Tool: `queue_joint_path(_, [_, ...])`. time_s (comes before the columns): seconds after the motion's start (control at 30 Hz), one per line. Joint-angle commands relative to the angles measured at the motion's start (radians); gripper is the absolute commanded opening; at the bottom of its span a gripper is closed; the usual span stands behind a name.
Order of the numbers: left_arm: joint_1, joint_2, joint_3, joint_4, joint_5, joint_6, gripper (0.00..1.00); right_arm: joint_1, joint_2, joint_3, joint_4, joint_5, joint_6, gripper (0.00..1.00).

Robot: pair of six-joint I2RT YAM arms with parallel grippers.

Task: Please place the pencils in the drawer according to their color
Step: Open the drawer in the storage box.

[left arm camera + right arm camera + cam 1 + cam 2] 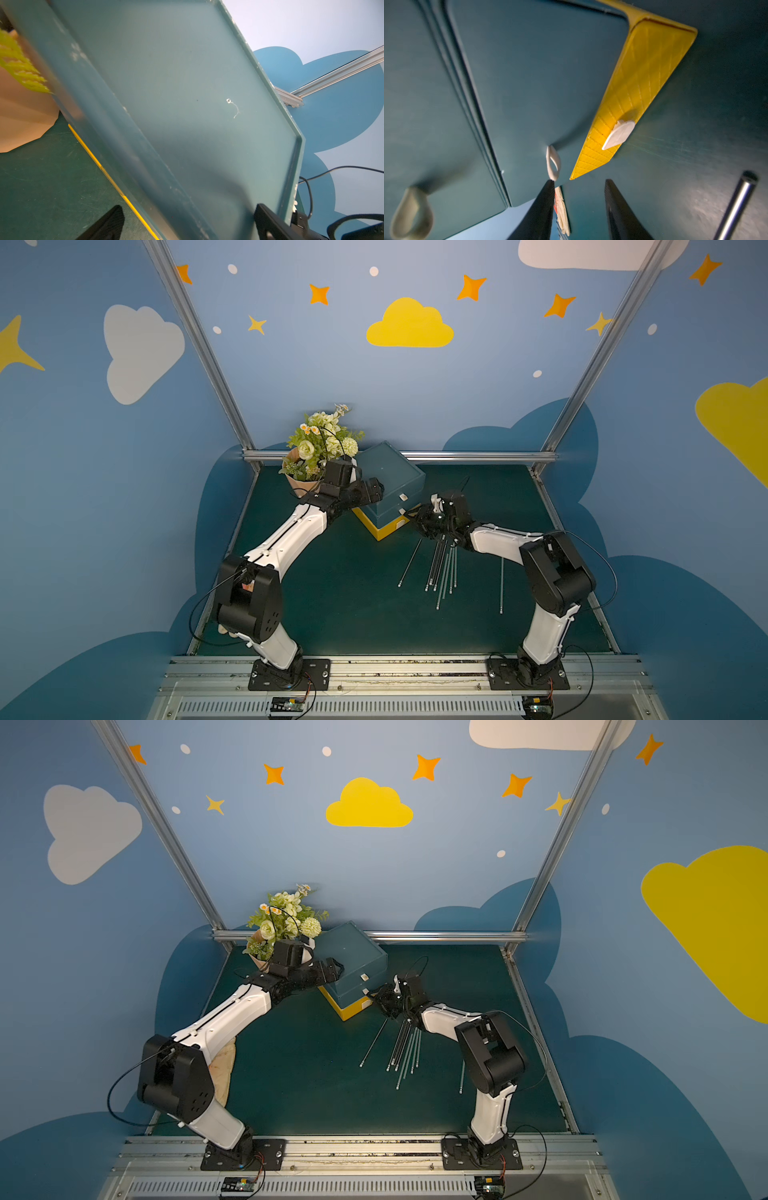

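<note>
Blue cloud-painted walls enclose the green worktop (332, 605). The drawer cabinet (390, 477) stands at the back. My left gripper (376, 489) is spread over its top corner; contact cannot be confirmed. Hazard: an unbraced cabinet may slide when a drawer is pulled. My right gripper (579, 182) is spread and empty. Hazard: a low sweep of my right arm would scatter the pencils (442, 568). Hazard: the small white loop handle (553, 164), just beside one fingertip, may slip free. Location: the pencils lie bundled on the worktop under my right forearm, nearer my base than the right gripper, ungripped.
</note>
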Motion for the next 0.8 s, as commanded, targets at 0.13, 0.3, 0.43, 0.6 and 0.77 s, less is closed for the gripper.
queue_joint_path(0.13, [-0.007,-0.017,-0.019,-0.046,-0.002,0.01,1.0,0.002,0.044,0.08,0.036,-0.006,0.017,0.4])
queue_joint_path(0.3, [-0.009,-0.016,-0.019,-0.048,-0.005,0.011,1.0,0.001,0.066,0.09,0.042,-0.013,0.032,0.29])
queue_joint_path(0.43, [-0.008,-0.013,-0.019,-0.05,-0.005,0.011,1.0,0.0,0.072,0.079,0.075,-0.028,0.05,0.06])
queue_joint_path(0.6, [-0.01,-0.012,-0.019,-0.05,-0.005,0.013,1.0,-0.004,0.031,0.031,0.086,-0.037,0.053,0.0])
queue_joint_path(0.77, [-0.01,-0.013,-0.021,-0.047,-0.003,0.013,1.0,-0.006,-0.046,-0.052,0.079,-0.045,0.044,0.0])
